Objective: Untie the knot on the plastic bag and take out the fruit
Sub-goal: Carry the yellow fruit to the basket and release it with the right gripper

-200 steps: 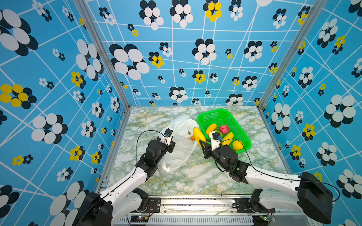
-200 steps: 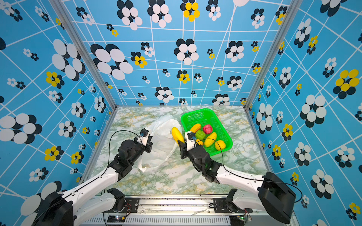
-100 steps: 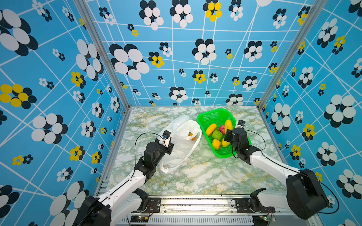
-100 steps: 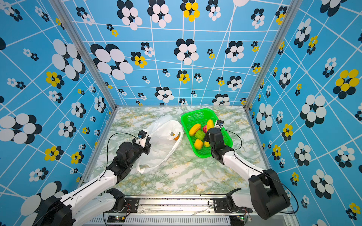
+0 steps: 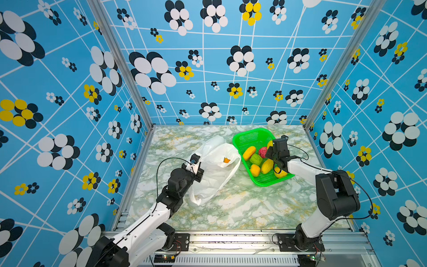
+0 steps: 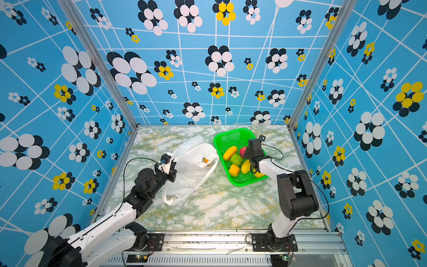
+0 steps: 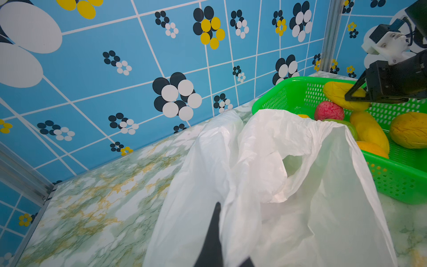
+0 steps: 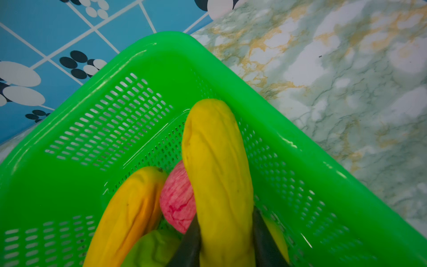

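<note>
The marble table [image 5: 231, 208] carries the plastic bag [image 5: 215, 171] at centre, its mouth gaping toward 2 o'clock. The basket [image 5: 250, 138], at the bag's 3 o'clock, is partly masked by the right arm [image 5: 300, 170]. The left gripper [image 5: 198, 172] is clenched on the bag's 9 o'clock edge. The right gripper [image 8: 225, 213], hidden in both top views, grasps a yellow fruit [image 8: 215, 150] within the basket. An orange fruit [image 5: 226, 160] shows half-hidden inside the bag.

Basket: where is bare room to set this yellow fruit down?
Bare mesh at the green basket's far end, behind the pink fruit; its near half is crowded. The table in front of the plastic bag is bare too.
</note>
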